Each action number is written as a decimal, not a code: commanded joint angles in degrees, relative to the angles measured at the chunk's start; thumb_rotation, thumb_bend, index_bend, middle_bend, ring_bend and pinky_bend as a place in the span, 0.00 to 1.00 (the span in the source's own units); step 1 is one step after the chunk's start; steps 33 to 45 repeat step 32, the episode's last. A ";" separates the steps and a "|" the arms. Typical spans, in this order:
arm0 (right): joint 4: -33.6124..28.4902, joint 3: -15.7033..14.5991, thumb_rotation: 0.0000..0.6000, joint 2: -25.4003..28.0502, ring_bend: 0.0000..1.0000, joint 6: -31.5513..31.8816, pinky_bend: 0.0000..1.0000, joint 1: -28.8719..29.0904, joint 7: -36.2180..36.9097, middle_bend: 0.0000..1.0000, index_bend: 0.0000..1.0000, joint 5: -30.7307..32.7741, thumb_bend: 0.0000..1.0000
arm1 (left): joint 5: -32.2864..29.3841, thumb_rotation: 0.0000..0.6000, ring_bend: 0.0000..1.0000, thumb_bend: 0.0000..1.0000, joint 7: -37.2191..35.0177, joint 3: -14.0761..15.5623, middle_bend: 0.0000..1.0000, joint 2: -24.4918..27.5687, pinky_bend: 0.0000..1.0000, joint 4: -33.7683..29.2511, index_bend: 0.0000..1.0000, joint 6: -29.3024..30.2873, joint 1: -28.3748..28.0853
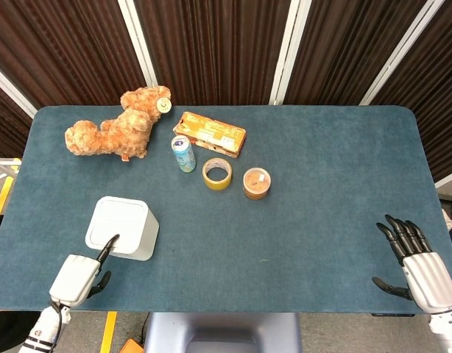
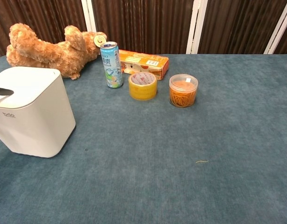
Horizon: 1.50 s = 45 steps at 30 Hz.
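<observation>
My left hand (image 1: 80,276) is at the table's near left edge, only its dark index finger stretched forward. That finger's tip reaches over the near edge of the lid of a white lidded bin (image 1: 123,226). In the chest view a dark fingertip (image 2: 2,93) shows above the bin's (image 2: 31,112) lid at the far left. My right hand (image 1: 418,260) hovers at the near right edge, fingers spread and holding nothing, far from every object. It does not show in the chest view.
On the blue table (image 1: 322,184), behind the bin, lie a brown plush bear (image 1: 112,132), an upright drink can (image 1: 183,153), an orange carton (image 1: 210,133), a yellow tape roll (image 1: 217,173) and a clear tub of rubber bands (image 1: 256,183). A loose rubber band (image 2: 202,161) lies mid-table.
</observation>
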 commanded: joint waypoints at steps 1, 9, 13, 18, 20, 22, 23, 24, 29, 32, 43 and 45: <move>-0.07 -0.04 1.00 0.05 0.00 0.11 0.00 -0.08 -0.05 0.00 0.00 -0.14 0.11 | 0.29 1.00 1.00 0.46 -0.35 0.10 1.00 -0.06 1.00 0.07 0.14 -0.02 -0.27; -0.42 -0.15 1.00 0.36 0.00 0.25 0.00 -0.32 0.42 0.00 0.00 -0.19 0.11 | 12.65 1.00 0.90 0.46 -7.86 -3.60 0.88 -2.17 1.00 4.59 0.00 17.80 2.07; -0.70 -0.47 1.00 0.47 0.00 -0.91 0.00 -0.11 0.10 0.00 0.00 0.04 0.11 | 11.80 1.00 0.79 0.45 -7.04 -2.28 0.64 1.47 0.93 3.70 0.00 20.13 4.83; -1.65 -0.81 1.00 0.47 0.00 -3.92 0.00 0.34 -2.87 0.00 0.00 1.68 0.11 | 5.31 1.00 0.06 0.45 -8.12 1.75 0.06 6.98 0.12 2.27 0.03 16.79 8.35; -2.07 -1.08 1.00 0.50 0.00 -5.64 0.00 0.78 -3.88 0.00 0.00 2.25 0.11 | 3.53 1.00 0.00 0.45 -10.54 1.70 0.00 6.70 0.00 3.86 0.05 16.25 8.76; -2.73 -1.26 1.00 0.54 0.00 -7.58 0.00 1.24 -4.93 0.00 0.00 3.32 0.11 | 3.27 1.00 0.00 0.44 -11.22 1.65 0.00 7.71 0.00 4.32 0.06 14.89 8.13; -2.93 -1.29 1.00 0.57 0.00 -8.22 0.00 1.39 -5.73 0.00 0.00 3.67 0.11 | 3.04 1.00 0.00 0.44 -11.69 1.66 0.00 7.81 0.00 4.44 0.05 14.79 8.22; -3.04 -1.30 1.00 0.53 0.00 -8.51 0.00 1.46 -6.22 0.00 0.00 3.83 0.11 | 2.90 1.00 0.00 0.44 -11.74 1.66 0.00 7.92 0.00 4.51 0.05 14.72 8.28; -2.93 -1.32 1.00 -0.33 0.00 -8.30 0.00 1.49 -7.49 0.00 0.00 3.11 0.11 | 1.67 1.00 0.00 0.44 -12.02 0.70 0.00 8.31 0.00 4.60 0.03 15.20 8.71; -2.62 -1.26 1.00 -0.63 0.00 -8.25 0.00 1.47 -7.57 0.00 0.00 3.18 0.11 | 1.63 1.00 0.00 0.44 -12.41 0.24 0.00 8.40 0.00 4.64 0.03 15.54 8.77; -2.62 -1.26 1.00 -0.63 0.00 -8.25 0.00 1.47 -7.57 0.00 0.00 3.18 0.11 | 1.63 1.00 0.00 0.44 -12.41 0.24 0.00 8.40 0.00 4.64 0.03 15.54 8.77; -2.62 -1.26 1.00 -0.63 0.00 -8.25 0.00 1.47 -7.57 0.00 0.00 3.18 0.11 | 1.63 1.00 0.00 0.44 -12.41 0.24 0.00 8.40 0.00 4.64 0.03 15.54 8.77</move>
